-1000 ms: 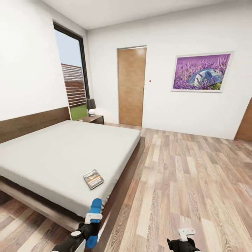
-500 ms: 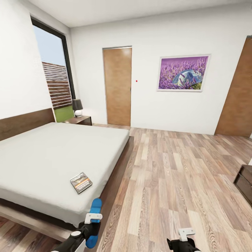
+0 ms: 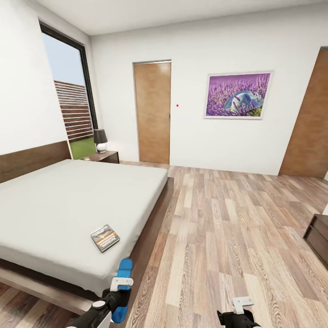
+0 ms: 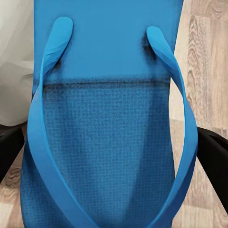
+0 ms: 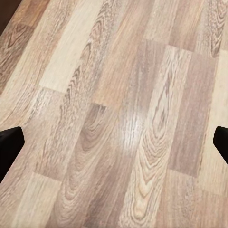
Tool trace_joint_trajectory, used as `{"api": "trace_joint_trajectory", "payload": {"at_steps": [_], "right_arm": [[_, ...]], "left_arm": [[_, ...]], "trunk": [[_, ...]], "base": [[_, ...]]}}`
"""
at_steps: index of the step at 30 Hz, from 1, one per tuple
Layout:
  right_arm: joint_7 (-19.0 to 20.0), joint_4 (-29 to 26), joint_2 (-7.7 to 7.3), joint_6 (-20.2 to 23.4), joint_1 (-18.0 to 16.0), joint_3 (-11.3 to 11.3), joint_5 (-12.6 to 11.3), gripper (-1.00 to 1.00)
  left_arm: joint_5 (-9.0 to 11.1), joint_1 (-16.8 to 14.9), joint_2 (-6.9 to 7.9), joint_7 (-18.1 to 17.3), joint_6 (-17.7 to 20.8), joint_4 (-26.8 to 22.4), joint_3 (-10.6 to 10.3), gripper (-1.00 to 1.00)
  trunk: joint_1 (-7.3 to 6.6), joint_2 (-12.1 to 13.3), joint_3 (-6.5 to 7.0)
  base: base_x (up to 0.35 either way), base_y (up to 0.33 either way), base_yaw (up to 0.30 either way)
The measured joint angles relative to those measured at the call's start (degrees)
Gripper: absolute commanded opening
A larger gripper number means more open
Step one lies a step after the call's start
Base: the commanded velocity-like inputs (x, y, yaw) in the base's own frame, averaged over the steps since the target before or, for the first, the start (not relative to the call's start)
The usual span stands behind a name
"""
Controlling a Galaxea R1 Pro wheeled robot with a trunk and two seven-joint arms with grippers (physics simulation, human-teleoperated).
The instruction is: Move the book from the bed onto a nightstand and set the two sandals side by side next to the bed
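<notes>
The book (image 3: 105, 238) lies flat on the pale mattress near the bed's (image 3: 68, 200) foot corner. A nightstand (image 3: 105, 156) with a dark-shaded lamp stands at the far side of the bed, by the window. My left gripper (image 3: 119, 294) is low in the head view, just off the bed's corner, shut on a blue sandal (image 3: 124, 269) that is roughly level, top side up. In the left wrist view the sandal (image 4: 109, 71) and its straps sit between the dark fingers (image 4: 216, 159). My right gripper (image 3: 241, 304) hangs open over bare floor, its fingertips (image 5: 9, 147) wide apart.
Wood-plank floor (image 3: 228, 218) stretches right of the bed. A wooden door (image 3: 152, 114) is in the far wall, another door (image 3: 310, 123) at the right. A dark low cabinet (image 3: 318, 237) juts in at the right edge. A tall window (image 3: 68, 100) is at the left.
The whole view swung to the right a second ago, bringing the right door and cabinet in; since half a second ago it is nearly still. Both arms look unchanged.
</notes>
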Motion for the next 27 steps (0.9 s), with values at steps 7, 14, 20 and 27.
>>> {"api": "trace_joint_trajectory", "payload": {"at_steps": [7,14,20,27], "right_arm": [[0.00,0.03,0.01,0.13,-0.03,0.00,0.00,1.00],[0.01,-0.03,0.04,0.07,-0.01,0.04,0.00,1.00],[0.05,0.00,0.02,0.04,0.00,0.01,0.00,1.00],[0.08,0.03,0.01,0.03,0.00,0.00,0.00,1.00]], "left_arm": [[0.00,0.00,0.00,0.06,-0.09,-0.01,0.00,-1.00],[0.00,0.00,0.00,0.07,-0.15,0.00,0.00,-1.00],[-0.04,0.00,0.00,0.07,-0.17,0.01,0.00,-1.00],[-0.08,0.00,0.00,0.12,-0.17,0.00,0.01,-1.00]], "trunk": [[0.00,0.00,0.00],[0.00,0.00,0.00],[0.00,0.00,0.02],[0.00,0.00,0.23]], "base": [[0.000,0.000,0.000],[0.000,0.000,0.000],[0.000,0.000,-0.044],[0.000,0.000,-0.215]]}}
